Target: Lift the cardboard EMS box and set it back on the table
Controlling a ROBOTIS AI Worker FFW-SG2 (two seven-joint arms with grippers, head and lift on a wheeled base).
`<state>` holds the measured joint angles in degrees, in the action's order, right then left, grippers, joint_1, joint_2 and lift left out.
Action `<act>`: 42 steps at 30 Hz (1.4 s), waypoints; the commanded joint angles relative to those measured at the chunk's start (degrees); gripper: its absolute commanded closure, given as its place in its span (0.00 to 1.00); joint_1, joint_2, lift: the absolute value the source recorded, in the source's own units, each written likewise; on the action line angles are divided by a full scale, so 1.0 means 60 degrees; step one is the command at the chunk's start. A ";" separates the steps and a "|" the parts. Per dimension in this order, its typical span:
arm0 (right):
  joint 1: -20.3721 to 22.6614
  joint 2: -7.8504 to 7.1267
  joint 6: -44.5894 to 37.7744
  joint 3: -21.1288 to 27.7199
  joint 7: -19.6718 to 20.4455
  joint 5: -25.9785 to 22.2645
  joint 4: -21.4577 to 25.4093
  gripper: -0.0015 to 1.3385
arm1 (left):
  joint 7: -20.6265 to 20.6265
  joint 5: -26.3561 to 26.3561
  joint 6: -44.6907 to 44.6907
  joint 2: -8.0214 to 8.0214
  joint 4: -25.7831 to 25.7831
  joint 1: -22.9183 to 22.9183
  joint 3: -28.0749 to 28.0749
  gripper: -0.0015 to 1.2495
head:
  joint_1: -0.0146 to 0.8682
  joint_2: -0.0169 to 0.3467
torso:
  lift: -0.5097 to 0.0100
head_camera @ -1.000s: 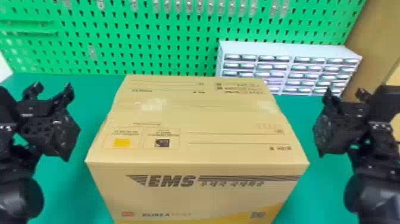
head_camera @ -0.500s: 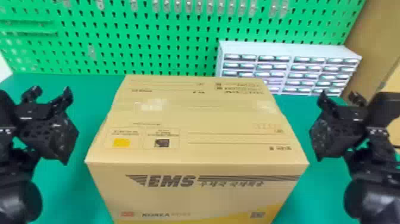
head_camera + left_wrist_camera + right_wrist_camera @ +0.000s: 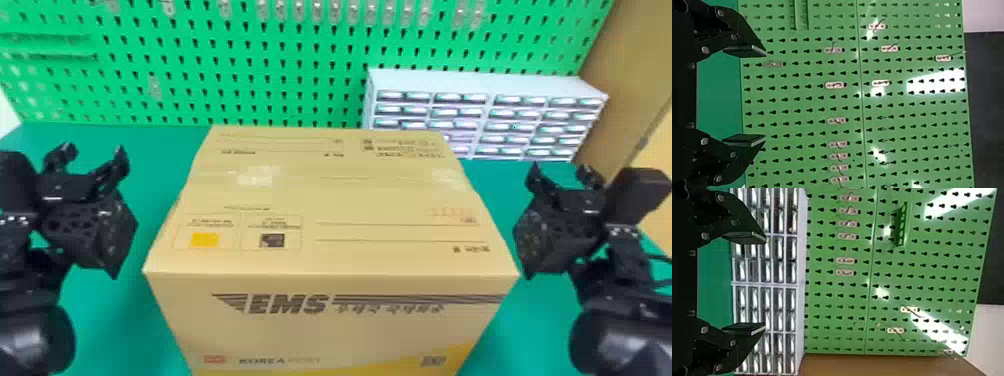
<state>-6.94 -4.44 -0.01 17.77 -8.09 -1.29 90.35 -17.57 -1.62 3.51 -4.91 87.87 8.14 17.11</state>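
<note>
While left gripper (image 3: 94, 154) and right gripper (image 3: 560, 172) gape empty, the box (image 3: 332, 260) lies between them, seemingly untouched

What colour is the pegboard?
The pegboard is green, dotted with dark holes; the left wrist view shows it best.

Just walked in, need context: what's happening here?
Nothing is being handled at this moment. The robot's black left gripper and black right gripper, both open and empty, hang either side of the tan cardboard EMS box, not touching it. The box sits on the green table before a green pegboard. Whether it's been lifted already, I can't tell.
</note>
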 commanded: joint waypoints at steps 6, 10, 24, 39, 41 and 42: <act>-0.0030 0.0037 0.0002 -0.0003 0.0000 0.0039 -0.0072 0.36 | -0.0001 0.0256 0.0015 -0.0002 0.0003 0.0093 -0.0098 0.39 | 0.78 0.01 | 0.80; -0.0088 0.0052 0.0002 -0.0032 0.0000 0.0097 -0.0087 0.36 | -0.0001 0.0314 0.0015 -0.0002 0.0003 0.0181 -0.0216 0.39 | 0.78 0.01 | 0.80; -0.0381 0.0535 0.0046 -0.0442 0.0000 0.0551 -0.0234 0.36 | 0.0336 0.0798 0.0000 -0.0002 -0.0011 0.0401 -0.1080 0.39 | 0.78 0.01 | 0.80; -0.0513 0.0749 0.0383 -0.1160 0.0015 0.0595 -0.0409 0.36 | 0.0907 0.0666 0.0015 0.0028 -0.0143 0.0445 -0.2135 0.39 | 0.78 0.01 | 0.80; -0.0542 0.0749 0.0383 -0.1263 0.0015 0.0595 -0.0409 0.36 | 0.0951 0.0637 0.0000 0.0028 -0.0143 0.0445 -0.2237 0.39 | 0.78 0.01 | 0.80; -0.0542 0.0749 0.0383 -0.1292 0.0015 0.0595 -0.0409 0.36 | 0.0951 0.0637 0.0015 0.0028 -0.0143 0.0445 -0.2266 0.39 | 0.78 0.01 | 0.80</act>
<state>-9.96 -0.04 2.16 11.09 -7.99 2.29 88.02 -11.98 2.37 3.57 -4.82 87.04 10.78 4.54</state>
